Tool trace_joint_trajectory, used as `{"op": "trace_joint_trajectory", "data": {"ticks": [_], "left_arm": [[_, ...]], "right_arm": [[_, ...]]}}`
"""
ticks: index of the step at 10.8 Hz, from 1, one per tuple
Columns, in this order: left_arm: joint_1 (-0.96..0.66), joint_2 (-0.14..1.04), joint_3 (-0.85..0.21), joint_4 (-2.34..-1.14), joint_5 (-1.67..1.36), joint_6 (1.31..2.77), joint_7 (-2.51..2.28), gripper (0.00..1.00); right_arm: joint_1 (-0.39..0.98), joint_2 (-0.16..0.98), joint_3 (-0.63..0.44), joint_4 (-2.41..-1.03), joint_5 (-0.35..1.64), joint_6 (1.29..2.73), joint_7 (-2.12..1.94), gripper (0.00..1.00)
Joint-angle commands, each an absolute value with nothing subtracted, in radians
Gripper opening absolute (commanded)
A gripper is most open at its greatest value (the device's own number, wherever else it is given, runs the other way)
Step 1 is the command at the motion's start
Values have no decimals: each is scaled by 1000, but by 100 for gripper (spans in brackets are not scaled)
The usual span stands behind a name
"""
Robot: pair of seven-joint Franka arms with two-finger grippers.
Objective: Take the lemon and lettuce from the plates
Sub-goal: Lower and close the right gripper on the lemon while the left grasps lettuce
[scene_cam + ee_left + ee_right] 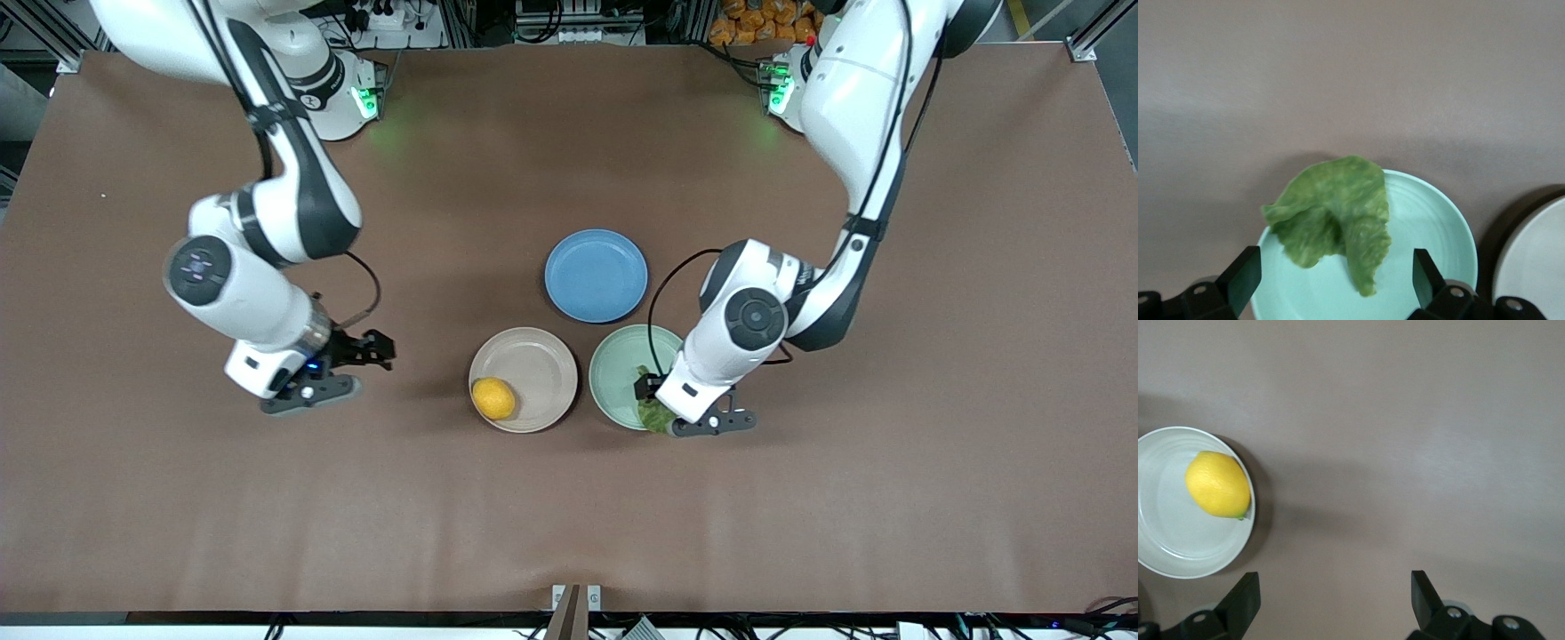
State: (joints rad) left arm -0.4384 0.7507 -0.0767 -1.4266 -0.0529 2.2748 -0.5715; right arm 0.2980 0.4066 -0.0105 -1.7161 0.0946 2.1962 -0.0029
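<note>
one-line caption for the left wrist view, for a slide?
Left gripper, fingers open, over the mint green plate, with the lettuce draped across its rim.

- The front view looks steeply down from high across the brown table [569, 516], facing both arm bases
- The left wrist view looks down close over the pale mint green round plate [1431, 227], shared with the front view [613, 373]
- The right wrist view looks down from higher, catching the beige-pink round plate [1178, 550], also in the front view [538, 369]
</note>
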Motion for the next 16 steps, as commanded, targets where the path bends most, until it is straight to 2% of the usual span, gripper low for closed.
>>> {"op": "trace_joint_trajectory", "data": {"ticks": [1, 3, 6, 11, 16], "left_arm": [[-477, 819, -61, -1402, -64, 2338, -595, 100], [-488, 841, -61, -1397, -63, 2356, -598, 100], [-491, 851, -60, -1397, -63, 2365, -598, 100], [-492, 862, -58, -1401, -46, 2382, -595, 100], [-494, 876, -58, -1402, -34, 2382, -597, 100]], "right_arm": [[348, 449, -18, -1661, 97, 2192, 64, 100], [353, 477, -18, -1632, 94, 2192, 71, 100], [413, 521, -21, -1614, 86, 2275, 90, 100], [475, 630, -25, -1496, 77, 2276, 230, 100], [503, 695, -25, -1483, 51, 2310, 307, 100]]}}
